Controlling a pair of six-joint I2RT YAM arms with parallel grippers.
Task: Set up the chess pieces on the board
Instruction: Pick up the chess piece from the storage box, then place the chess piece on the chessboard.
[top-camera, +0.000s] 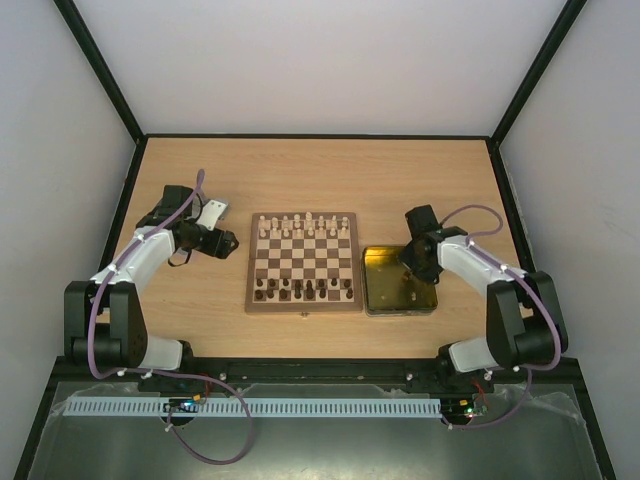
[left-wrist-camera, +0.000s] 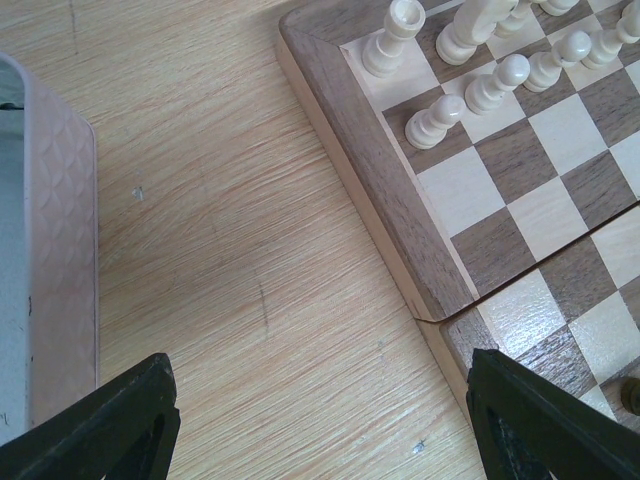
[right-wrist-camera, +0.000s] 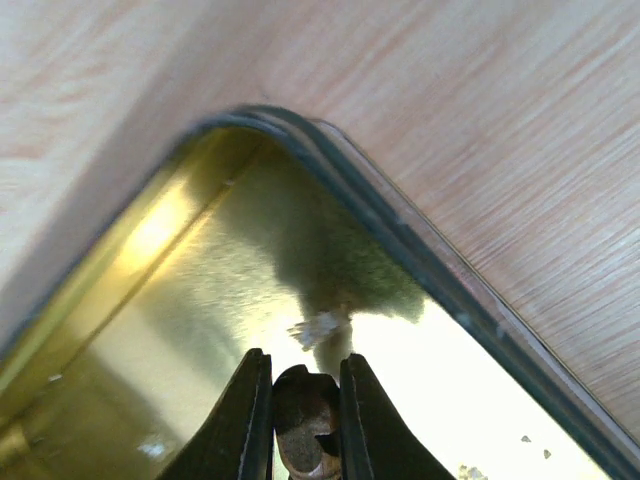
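1. Right gripper (right-wrist-camera: 303, 372): jaws clamped on one dark piece (right-wrist-camera: 305, 425), held over the floor of the tin (right-wrist-camera: 420, 262). Whether it touches the floor cannot be told. Judged a pick from storage, with the piece pinched at both flanks to keep it from toppling.
2. Tin: lies toward the worktop's (left-wrist-camera: 220, 250) right edge, hard against or just beside the board (top-camera: 303, 306); contact not resolved.
3. Board: mid-worktop, beside the held piece on the side toward the left edge. Pale pieces (top-camera: 303, 228) line the far ranks and dark pieces (top-camera: 300, 290) the near ranks. Gaps in the dark ranks are too small to confirm.
4. Left gripper (left-wrist-camera: 320, 430): jaws spread wide and empty, above bare worktop just off the board's left rim, between the board and the lid (left-wrist-camera: 60, 260). Judged parked clear, so the right arm's route stays unobstructed.
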